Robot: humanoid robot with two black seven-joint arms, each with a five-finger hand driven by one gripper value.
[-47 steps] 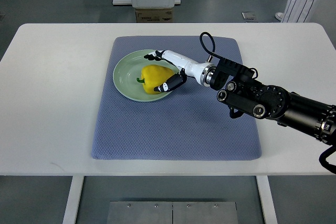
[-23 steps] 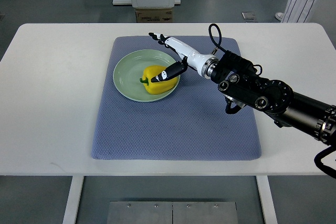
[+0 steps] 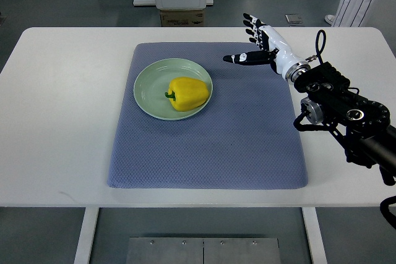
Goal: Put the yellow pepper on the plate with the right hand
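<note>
White table carries a blue-grey mat. Yellow pepper lies on its side in the green plate at the mat's far left, stem pointing left. Right hand hangs over the mat's far right corner, well apart from the plate, fingers spread, thumb out toward the left, holding nothing. Its arm is cut off at the right edge. Person's shoe and striped fabric at top right are cropped, hard to make out.
</note>
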